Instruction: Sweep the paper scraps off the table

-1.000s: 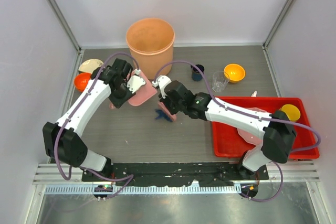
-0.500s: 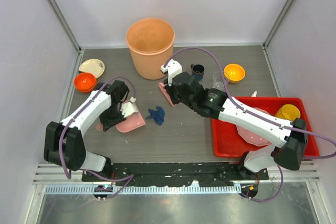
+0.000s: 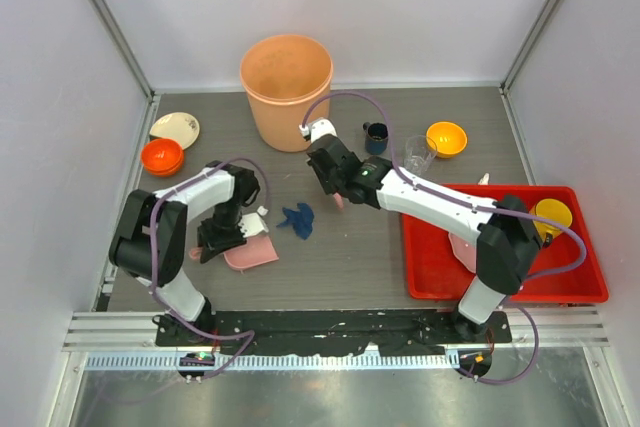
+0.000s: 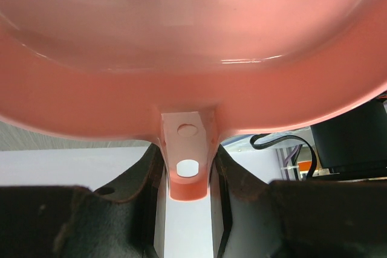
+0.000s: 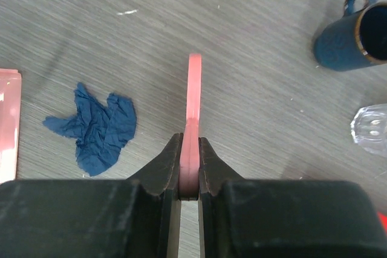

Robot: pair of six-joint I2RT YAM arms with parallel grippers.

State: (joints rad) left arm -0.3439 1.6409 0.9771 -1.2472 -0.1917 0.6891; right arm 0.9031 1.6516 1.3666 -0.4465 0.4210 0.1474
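Note:
One blue paper scrap [image 3: 298, 219] [image 5: 97, 126] lies crumpled on the dark grey table [image 3: 340, 267]. Left of it rests the pink dustpan [image 3: 255, 252] [image 4: 193, 58], its mouth toward the scrap. My left gripper [image 3: 222, 238] [image 4: 187, 176] is shut on the dustpan's handle. A little behind and to the right of the scrap, my right gripper [image 3: 338, 195] [image 5: 191, 170] is shut on a thin pink sweeper blade [image 5: 194, 101], held on edge above the table. No other scraps show.
A large orange bin [image 3: 287, 77] stands at the back. A dark mug [image 3: 377, 137] [image 5: 354, 37], a clear cup [image 3: 418, 155] and an orange bowl [image 3: 446, 137] sit back right. The red tray [image 3: 430, 277] lies right. Another orange bowl [image 3: 162, 155] and a cream dish [image 3: 175, 129] sit left.
The left arm carried the dustpan from beside the bin down to the table left of the blue scrap. The right gripper moved the sweeper from above the scrap back to its right.

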